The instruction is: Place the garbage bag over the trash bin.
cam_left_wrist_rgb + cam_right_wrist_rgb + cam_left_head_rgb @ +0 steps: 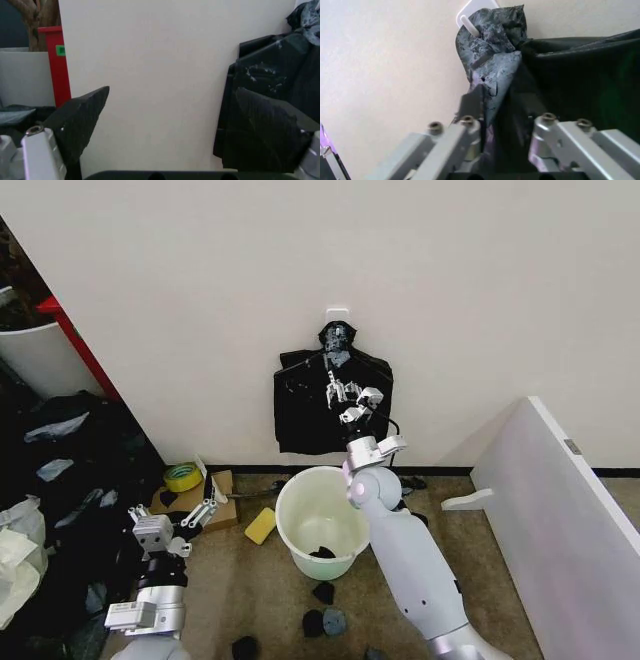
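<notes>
A white bin (322,520) stands on the floor near a pale wall, open and unlined, with a small black scrap (322,553) inside. On the wall just beyond it, a black bundle of bags (305,412) hangs from a white hook (337,311) by its knotted, grey-flecked top. The right arm reaches over the bin's right side, and the right tool (340,390) is up against the bundle below the knot. In the right wrist view its fingers (465,135) stand apart with black plastic between them. The left tool (208,508) waits low at the left near a roll of yellow tape (183,477), fingers apart and holding nothing. More black scraps (324,592) lie on the floor nearer the robot.
</notes>
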